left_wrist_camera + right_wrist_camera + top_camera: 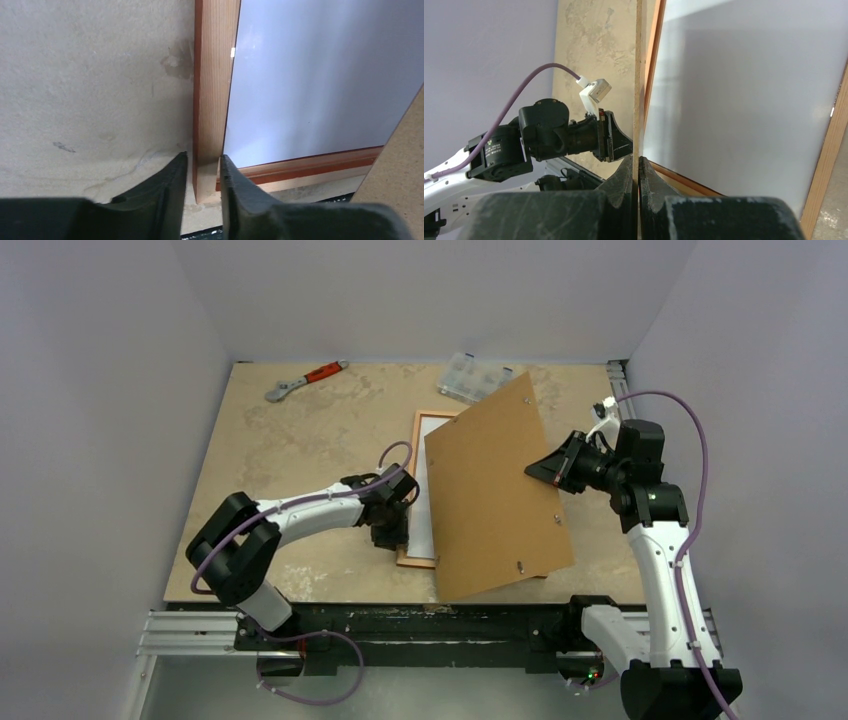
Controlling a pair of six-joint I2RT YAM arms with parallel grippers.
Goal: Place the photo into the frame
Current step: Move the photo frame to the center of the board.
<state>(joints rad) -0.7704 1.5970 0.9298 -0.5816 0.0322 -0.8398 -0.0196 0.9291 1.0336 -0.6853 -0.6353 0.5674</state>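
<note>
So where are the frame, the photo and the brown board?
frame (210,100): left wrist view, left rail.
photo (320,85): left wrist view, white back.
board (495,490): top view, centre.

From above and behind the arm bases, my top view looks down on the whole table (300,440). The left wrist view sits very close, facing past the left end effector (203,159) at a corner of the frame (210,100). The right wrist view looks close along the board (639,75) edge toward the left arm (524,140). All three share the frame.
</note>
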